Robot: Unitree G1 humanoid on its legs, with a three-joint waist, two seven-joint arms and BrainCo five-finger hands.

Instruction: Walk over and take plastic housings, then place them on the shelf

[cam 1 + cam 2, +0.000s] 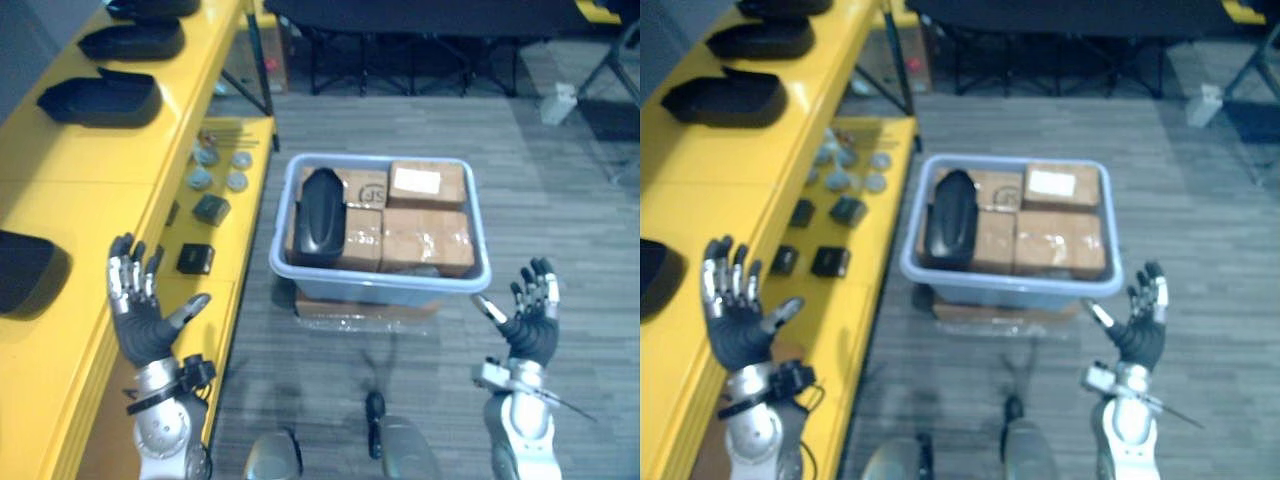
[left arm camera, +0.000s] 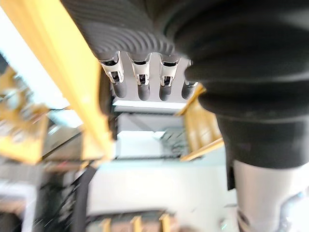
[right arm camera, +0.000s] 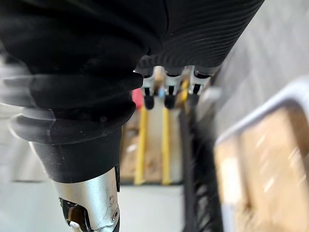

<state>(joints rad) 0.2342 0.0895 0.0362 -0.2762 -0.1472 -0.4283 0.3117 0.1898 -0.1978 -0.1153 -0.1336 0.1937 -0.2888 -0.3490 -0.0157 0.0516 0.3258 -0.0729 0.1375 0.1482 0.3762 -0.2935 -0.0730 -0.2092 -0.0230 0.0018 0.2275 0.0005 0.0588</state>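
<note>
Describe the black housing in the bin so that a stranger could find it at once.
Beside the yellow shelf stands a pale plastic bin. It is packed with brown cardboard boxes, and the housing lies on them at the bin's left end. It is the one dark, rounded, glossy thing among square boxes.

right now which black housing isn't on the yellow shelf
The housing in the bin, on the cardboard boxes; the other housings lie on the yellow shelf.
</note>
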